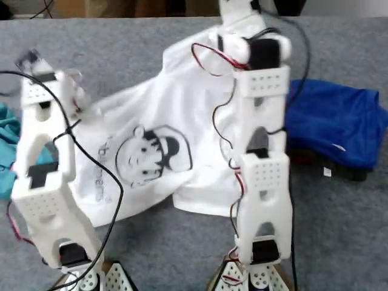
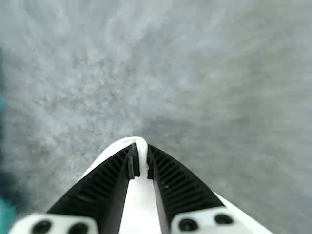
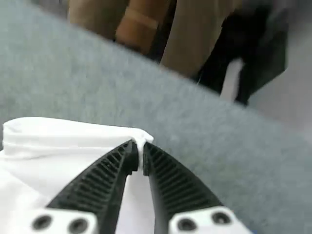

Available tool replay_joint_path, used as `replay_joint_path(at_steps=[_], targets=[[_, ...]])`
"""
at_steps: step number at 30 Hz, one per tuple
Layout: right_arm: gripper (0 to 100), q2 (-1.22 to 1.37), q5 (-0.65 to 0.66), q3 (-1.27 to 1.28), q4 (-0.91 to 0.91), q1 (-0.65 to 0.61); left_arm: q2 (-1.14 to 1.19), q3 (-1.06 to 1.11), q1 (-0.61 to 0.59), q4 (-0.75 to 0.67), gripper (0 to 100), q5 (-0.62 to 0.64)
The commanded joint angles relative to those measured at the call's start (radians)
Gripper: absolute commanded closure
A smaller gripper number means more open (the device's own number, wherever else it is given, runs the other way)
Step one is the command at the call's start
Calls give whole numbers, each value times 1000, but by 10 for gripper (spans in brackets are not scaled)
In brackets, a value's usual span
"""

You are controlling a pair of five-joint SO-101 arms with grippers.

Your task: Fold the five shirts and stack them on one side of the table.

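My left gripper [image 2: 139,146] and right gripper [image 3: 140,145] pinch the white cartoon shirt [image 1: 151,121] — first fold, I judge; next, draw it toward six o'clock.

Left arm [image 1: 42,182] — extended forward on the left side, hand pointing down. Left hand [image 2: 139,146]: jaws pressed together on a thin fold of white shirt [image 1: 182,109]. Right arm [image 1: 264,163] — stretched further forward, hand angled outward. Right hand [image 3: 140,145]: jaws likewise clamped on an edge of the white shirt.
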Motion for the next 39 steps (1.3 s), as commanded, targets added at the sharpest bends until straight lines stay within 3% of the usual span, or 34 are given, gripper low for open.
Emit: replay_joint_path(at_steps=[1,7,14,22,27,33,39], targets=[[997,-275,28,-54,48,19,-242,-209,38,163,981,-83],[997,-616,34,-51,112,73,-532,-480,147,391,982,-295],[997,-869,74,-50,129,101,-785,-658,80,546,982,-310],[997,-1007,78,-50,114,101,-1050,-420,75,554,982,-362],[997,-1024,78,-48,6,105,-1152,-241,66,554,982,-364],[997,-1021,75,-39,-72,102,-1302,-230,-34,551,982,-404],[997,-1024,80,87,-155,102,-1406,-229,-43,519,982,-443]])
